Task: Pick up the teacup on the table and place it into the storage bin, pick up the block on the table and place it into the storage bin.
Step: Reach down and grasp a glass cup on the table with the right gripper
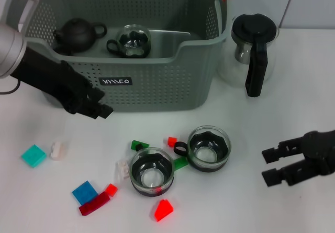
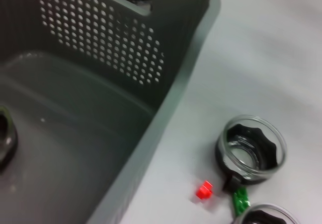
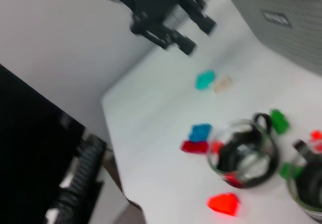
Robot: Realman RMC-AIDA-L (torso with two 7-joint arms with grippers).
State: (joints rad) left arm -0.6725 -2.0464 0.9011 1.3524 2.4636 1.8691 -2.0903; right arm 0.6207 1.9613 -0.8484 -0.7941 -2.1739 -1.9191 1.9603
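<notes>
- The storage bin (image 1: 157,81) stands at the back of the white table (image 1: 251,139); inside it sit a dark teapot (image 1: 78,34) and one glass teacup (image 1: 133,40)
- Two more glass teacups rest on the table in front of the bin: the nearer teacup (image 1: 151,171) and, just beside it to the right, the farther teacup (image 1: 209,147)
- Small blocks lie scattered around them: a red block (image 1: 163,210) in front of the nearer teacup, a small red block (image 1: 172,140) between the cups, a green block (image 1: 140,145), a blue block (image 1: 84,191), a dark red bar (image 1: 94,206) and a teal block (image 1: 33,155) farther left
- The left gripper (image 1: 97,107) hangs just in front of the bin's front wall, above the table, holding nothing; its fingers look close together, though the angle makes this hard to judge
- The right gripper (image 1: 271,165) hovers low at the right, apart from the cups, fingers spread and empty
- A glass jug (image 1: 251,50) with a black lid stands right of the bin
</notes>
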